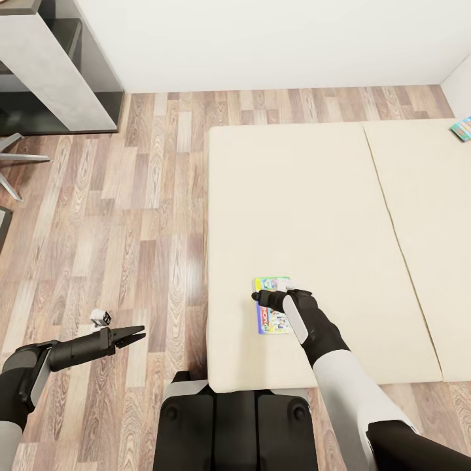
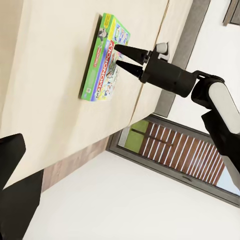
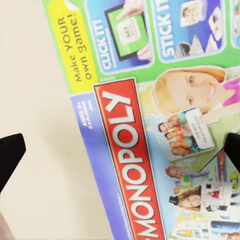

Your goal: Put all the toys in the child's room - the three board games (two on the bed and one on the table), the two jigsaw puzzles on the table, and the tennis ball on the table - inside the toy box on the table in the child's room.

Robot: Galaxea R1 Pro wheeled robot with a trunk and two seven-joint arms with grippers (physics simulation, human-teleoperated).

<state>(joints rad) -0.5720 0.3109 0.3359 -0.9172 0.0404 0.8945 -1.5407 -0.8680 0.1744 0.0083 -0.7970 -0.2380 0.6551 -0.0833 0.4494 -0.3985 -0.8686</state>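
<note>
A colourful Monopoly board game [image 1: 275, 319] lies flat on the cream bed [image 1: 314, 216] near its front left corner. My right gripper [image 1: 256, 297] hovers just over the box's left edge with its fingers open; the wrist view looks straight down on the box lid [image 3: 150, 125], which fills only the middle and right of the gap between the two black fingertips [image 3: 10, 155]. The left wrist view shows the same box [image 2: 105, 57] with the open right gripper [image 2: 118, 54] at its edge. A second board game [image 1: 462, 128] lies at the bed's far right. My left gripper [image 1: 134, 337] hangs open over the floor, holding nothing.
The grey desk [image 1: 46, 65] stands at the back left, with chair legs [image 1: 16, 160] beside it. Wood-plank floor [image 1: 131, 216] runs between desk and bed. A white wall [image 1: 275, 39] closes the back. My base [image 1: 235, 425] is against the bed's front edge.
</note>
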